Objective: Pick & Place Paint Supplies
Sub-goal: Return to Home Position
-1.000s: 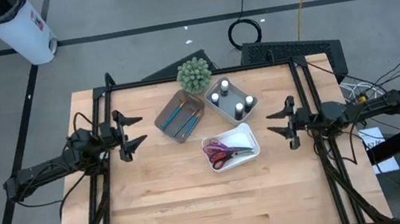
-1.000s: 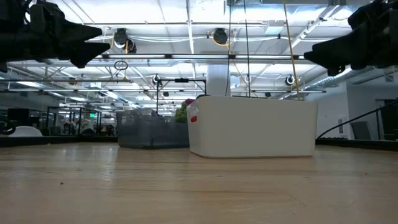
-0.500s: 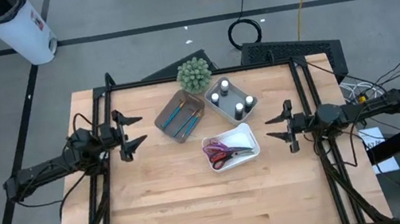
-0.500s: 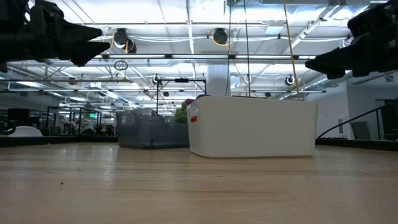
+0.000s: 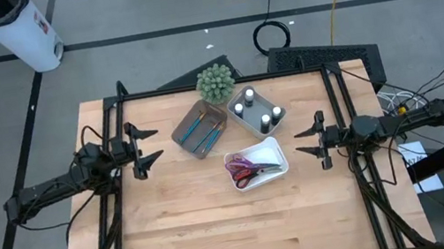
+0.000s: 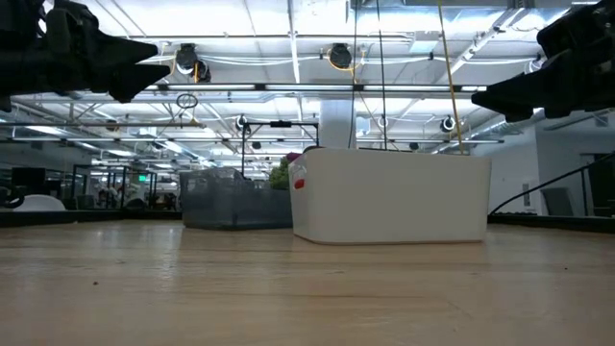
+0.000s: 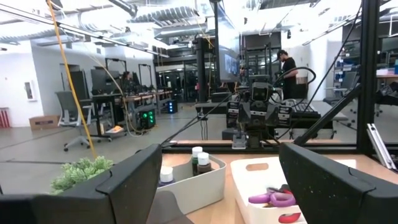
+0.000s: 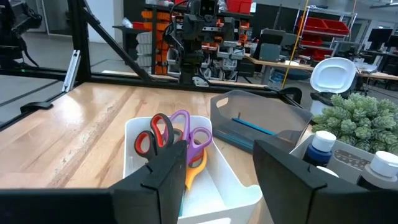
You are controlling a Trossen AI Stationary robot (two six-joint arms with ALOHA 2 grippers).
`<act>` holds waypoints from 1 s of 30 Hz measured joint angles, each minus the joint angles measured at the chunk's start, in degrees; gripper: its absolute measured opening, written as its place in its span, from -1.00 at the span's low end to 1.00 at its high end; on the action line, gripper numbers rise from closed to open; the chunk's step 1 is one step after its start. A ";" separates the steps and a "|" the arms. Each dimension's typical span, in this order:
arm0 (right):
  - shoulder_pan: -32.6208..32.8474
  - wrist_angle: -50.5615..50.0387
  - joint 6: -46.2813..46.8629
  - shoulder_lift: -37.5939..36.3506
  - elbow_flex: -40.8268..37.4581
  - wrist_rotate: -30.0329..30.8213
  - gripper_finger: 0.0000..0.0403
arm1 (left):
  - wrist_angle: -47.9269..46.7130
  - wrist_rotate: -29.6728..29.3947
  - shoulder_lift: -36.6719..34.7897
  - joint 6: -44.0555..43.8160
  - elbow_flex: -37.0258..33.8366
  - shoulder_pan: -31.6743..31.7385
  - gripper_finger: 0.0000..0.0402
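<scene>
Scissors [image 5: 245, 171], red, purple and yellow-handled, lie in the white tray [image 5: 274, 145], about mid-table [image 5: 221, 232]. Blue brushes [image 5: 201, 129] are in the brown tray [image 5: 181, 127] and white-capped bottles [image 5: 249, 96] in the blue-grey tray [image 5: 255, 110], side by side toward the far edge. Plant [image 5: 215, 82] sits at the far edge, just behind both. Left gripper [image 5: 147, 145] hovers near the left edge, fingers spread, empty. Right gripper [image 5: 306, 139] is near the right edge, fingers spread, empty. Both are well apart from the trays.
</scene>
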 joint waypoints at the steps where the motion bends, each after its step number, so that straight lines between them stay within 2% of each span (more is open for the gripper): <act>1: 0.00 0.00 0.00 0.00 0.00 0.00 -0.13 | 0.00 0.00 0.00 -0.05 0.00 0.00 0.66; 30: 0.00 0.13 0.02 0.02 -0.04 -0.02 -0.12 | 0.00 0.01 0.00 0.03 0.00 0.00 0.66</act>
